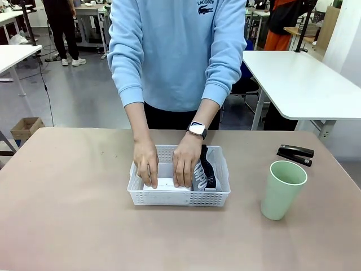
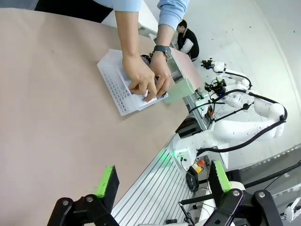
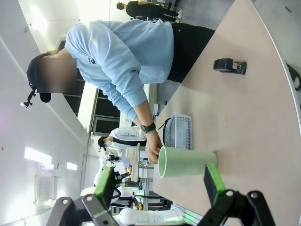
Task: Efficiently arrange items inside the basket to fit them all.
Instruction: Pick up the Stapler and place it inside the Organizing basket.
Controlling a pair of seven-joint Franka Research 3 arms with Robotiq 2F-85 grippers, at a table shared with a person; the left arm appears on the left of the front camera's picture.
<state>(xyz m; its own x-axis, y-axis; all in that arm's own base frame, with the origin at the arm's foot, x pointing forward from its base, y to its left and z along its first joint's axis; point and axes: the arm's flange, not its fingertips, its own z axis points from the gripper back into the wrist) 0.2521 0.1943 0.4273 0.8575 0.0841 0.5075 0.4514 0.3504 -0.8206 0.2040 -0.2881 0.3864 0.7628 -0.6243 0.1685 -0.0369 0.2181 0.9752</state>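
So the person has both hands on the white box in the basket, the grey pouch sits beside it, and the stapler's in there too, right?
Not quite: the black stapler isn't in the basket. The front view shows it lying on the table to the right, beyond the pale green cup. The rest is right.

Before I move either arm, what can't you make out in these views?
- White box: front view, the person's hands cover most of it.
- Pouch: front view, lettering partly behind a hand and the basket wall.
- Basket contents: right wrist view, behind the basket's own side.
- Stapler: right wrist view, too small for detail.
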